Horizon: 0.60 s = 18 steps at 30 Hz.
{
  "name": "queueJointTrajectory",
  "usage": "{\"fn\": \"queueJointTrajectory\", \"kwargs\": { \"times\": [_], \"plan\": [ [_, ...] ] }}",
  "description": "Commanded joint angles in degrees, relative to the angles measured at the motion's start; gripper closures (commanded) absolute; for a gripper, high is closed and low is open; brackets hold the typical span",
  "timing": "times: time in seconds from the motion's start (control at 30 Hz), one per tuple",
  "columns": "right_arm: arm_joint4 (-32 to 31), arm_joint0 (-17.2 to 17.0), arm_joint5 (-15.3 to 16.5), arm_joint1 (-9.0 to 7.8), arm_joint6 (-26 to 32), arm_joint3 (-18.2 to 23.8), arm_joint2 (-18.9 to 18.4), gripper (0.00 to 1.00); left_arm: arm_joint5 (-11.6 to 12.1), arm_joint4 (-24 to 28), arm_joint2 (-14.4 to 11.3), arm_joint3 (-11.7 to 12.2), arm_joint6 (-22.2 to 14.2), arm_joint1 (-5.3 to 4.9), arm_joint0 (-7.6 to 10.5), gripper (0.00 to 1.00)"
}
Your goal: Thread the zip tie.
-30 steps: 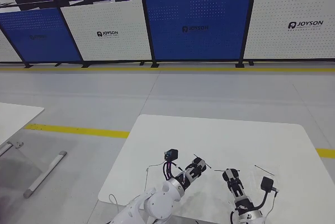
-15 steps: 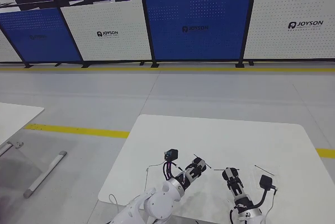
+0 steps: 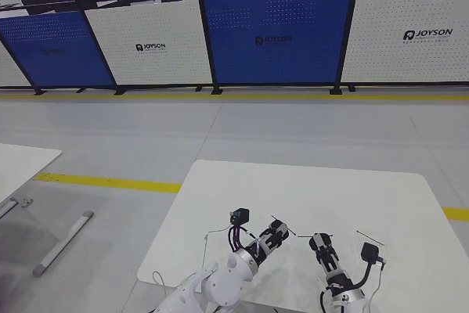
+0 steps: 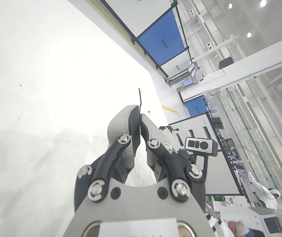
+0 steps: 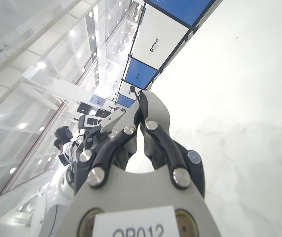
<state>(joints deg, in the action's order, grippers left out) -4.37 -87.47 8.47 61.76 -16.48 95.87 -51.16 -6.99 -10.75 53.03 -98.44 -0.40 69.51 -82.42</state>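
Left gripper clamped on zip tie middle, right gripper on head end; top view adds loose tie.

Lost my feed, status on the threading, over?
Left claw shut on zip tie, mid-strap. Right claw shut on head end. Ends close, unthreaded. Spare tie on table nearby.

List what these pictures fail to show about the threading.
- Left wrist view: the shut left gripper hides the zip tie except one thin end.
- Right wrist view: the right gripper covers the zip tie; any slot is too small to see.
- Top view: too small to tell whether both grippers hold one zip tie, or what the loose strip is.
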Motion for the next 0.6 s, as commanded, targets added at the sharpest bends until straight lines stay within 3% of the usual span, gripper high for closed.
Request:
{"fn": "queueJointTrajectory", "kwargs": {
  "times": [0.0,0.57],
  "plan": [
    [0.0,0.0,0.0,0.0,0.0,0.0,0.0,1.0,0.0,0.0,0.0,0.0,0.0,0.0,0.0,1.0],
    [2.0,0.7,-0.9,0.82,3.1,-0.8,-1.2,1.0,0.0,0.0,0.0,0.0,0.0,0.0,0.0,1.0]
  ]
}}
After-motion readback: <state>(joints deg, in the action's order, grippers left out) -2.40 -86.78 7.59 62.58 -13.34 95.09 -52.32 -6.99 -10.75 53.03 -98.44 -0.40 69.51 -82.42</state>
